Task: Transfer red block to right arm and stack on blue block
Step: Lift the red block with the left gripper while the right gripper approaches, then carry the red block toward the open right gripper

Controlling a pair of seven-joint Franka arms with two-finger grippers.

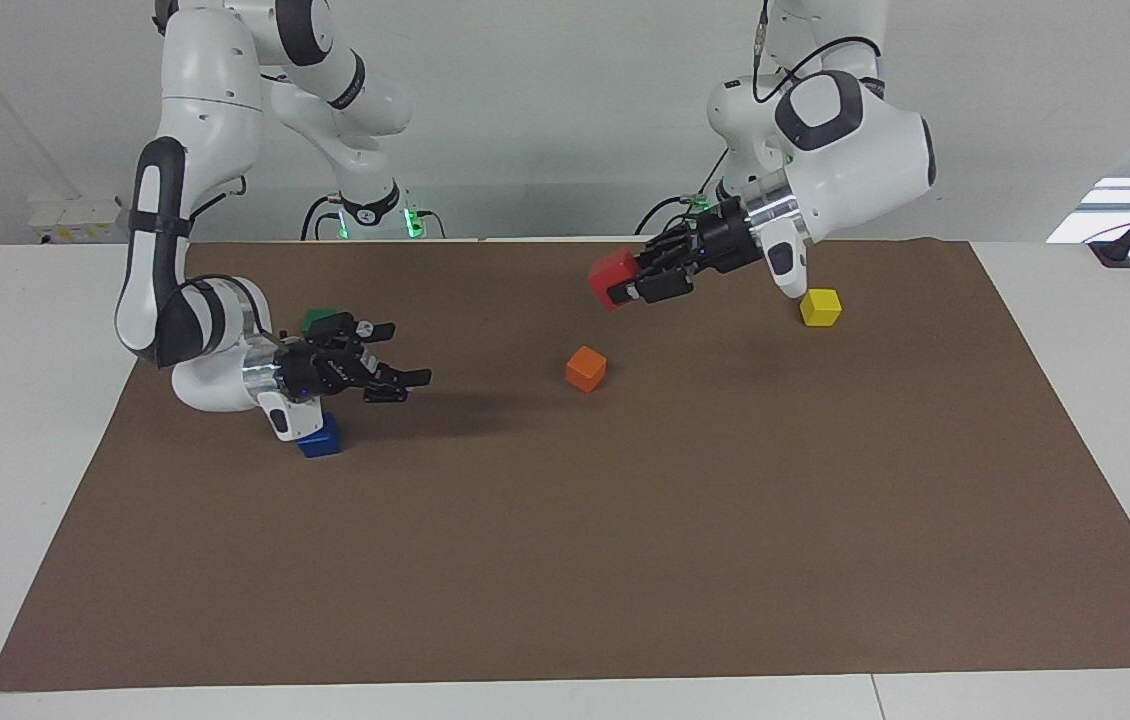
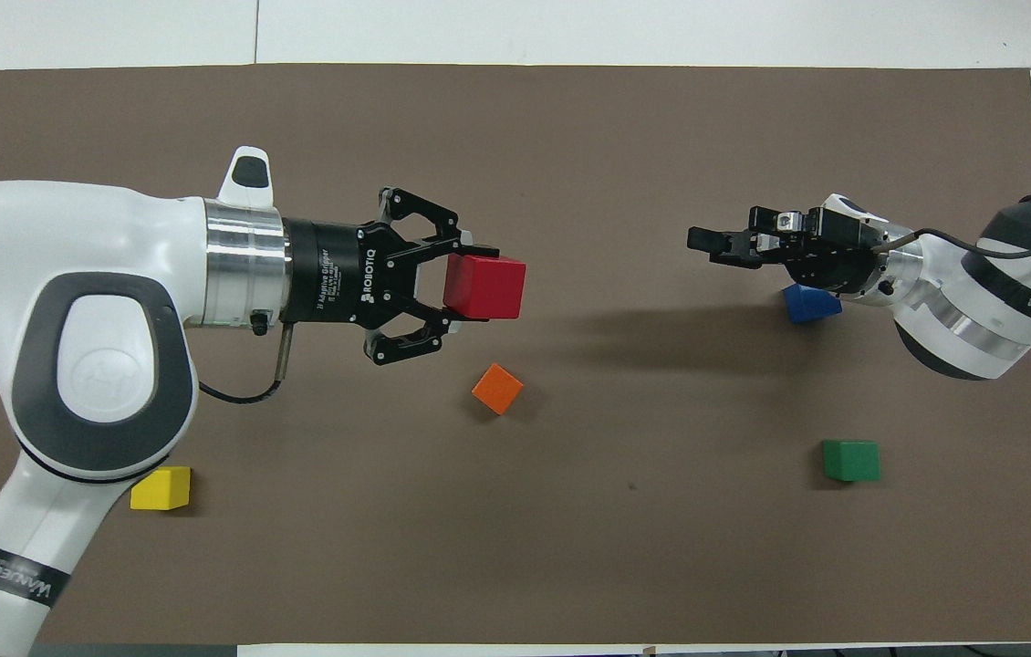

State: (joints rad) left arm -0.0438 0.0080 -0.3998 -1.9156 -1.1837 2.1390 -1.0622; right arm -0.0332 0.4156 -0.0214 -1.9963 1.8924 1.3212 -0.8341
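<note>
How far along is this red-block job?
Done: the left gripper has lifted the red block, jaws shut on it above the mat. In hand: it points at the right gripper, open in the air. Left: the handover, then stacking on the blue block.

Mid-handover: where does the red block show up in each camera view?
Facing view: red block, upper middle, held in the air by the left gripper.
Overhead view: red block, centre, in the left gripper.
Shared landmark: orange block lying on the mat close by.
</note>
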